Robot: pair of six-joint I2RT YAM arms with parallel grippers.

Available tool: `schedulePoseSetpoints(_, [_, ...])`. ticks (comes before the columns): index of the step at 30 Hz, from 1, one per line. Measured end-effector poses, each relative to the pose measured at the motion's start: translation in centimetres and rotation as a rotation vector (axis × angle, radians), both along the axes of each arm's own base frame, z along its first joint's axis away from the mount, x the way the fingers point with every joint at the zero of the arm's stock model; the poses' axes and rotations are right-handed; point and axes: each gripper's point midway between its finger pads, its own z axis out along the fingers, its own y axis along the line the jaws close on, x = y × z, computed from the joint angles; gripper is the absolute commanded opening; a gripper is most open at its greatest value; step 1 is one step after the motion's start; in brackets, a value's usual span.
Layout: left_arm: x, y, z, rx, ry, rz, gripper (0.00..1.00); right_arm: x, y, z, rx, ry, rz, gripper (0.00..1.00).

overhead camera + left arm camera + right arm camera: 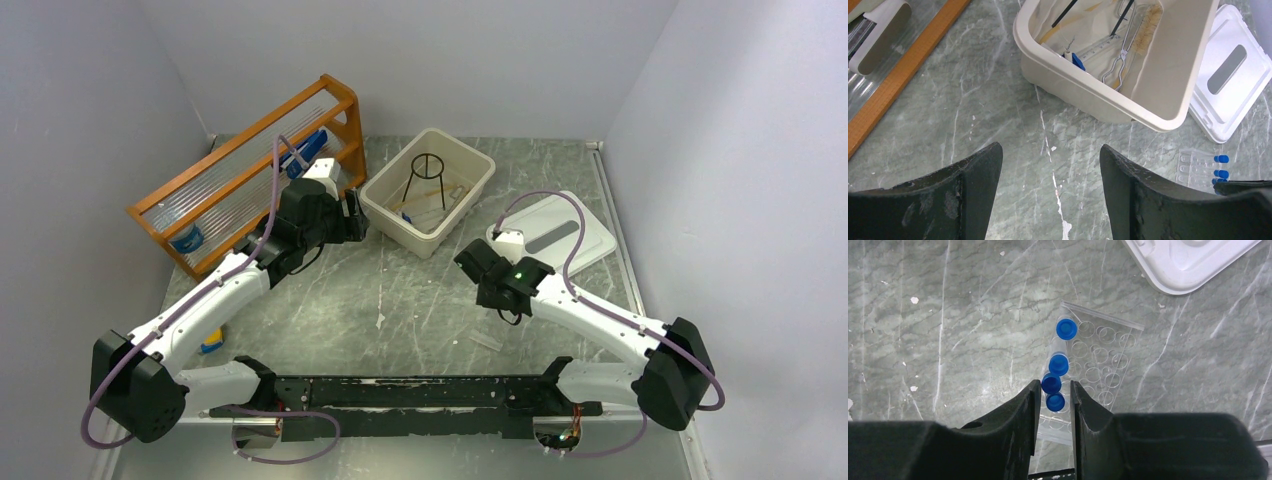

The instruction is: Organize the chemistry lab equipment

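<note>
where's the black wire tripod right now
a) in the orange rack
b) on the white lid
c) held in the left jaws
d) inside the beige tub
d, the top view shows the black wire tripod standing inside the beige tub, which sits beside the white lid.

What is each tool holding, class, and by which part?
Left tool: nothing, open above the table. Right tool: nothing, part-open above the blue-capped vials.
</note>
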Motion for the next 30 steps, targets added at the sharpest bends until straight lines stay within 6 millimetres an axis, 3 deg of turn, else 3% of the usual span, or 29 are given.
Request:
schedulePoseSetpoints(6, [0.0,0.0,0.0,0.000,0.000,0.000,0.75,0.2,0.2,0.1,0.006,-0.004,0.013,0.22])
schedulePoseSetpoints(12, [0.0,0.0,0.0,0.000,0.000,0.000,0.75,-0.2,0.4,0.3,0.033,0.000,0.030,0.20])
schedulePoseSetpoints(16, [0.0,0.0,0.0,0.000,0.001,-0.001,0.75,-0.4,0.5,0.2,0.044,0.008,0.035,0.20])
schedulePoseSetpoints(23, [0.0,0.0,0.0,-0.001,0.001,-0.002,0.75,-0.8,0.7,0.1,0.057,0.032,0.045,0.31])
schedulePoseSetpoints(30, [0.0,0.0,0.0,-0.001,0.001,-0.002,0.75,-1.0,0.9,0.0,0.064,0.045,0.052,0.25])
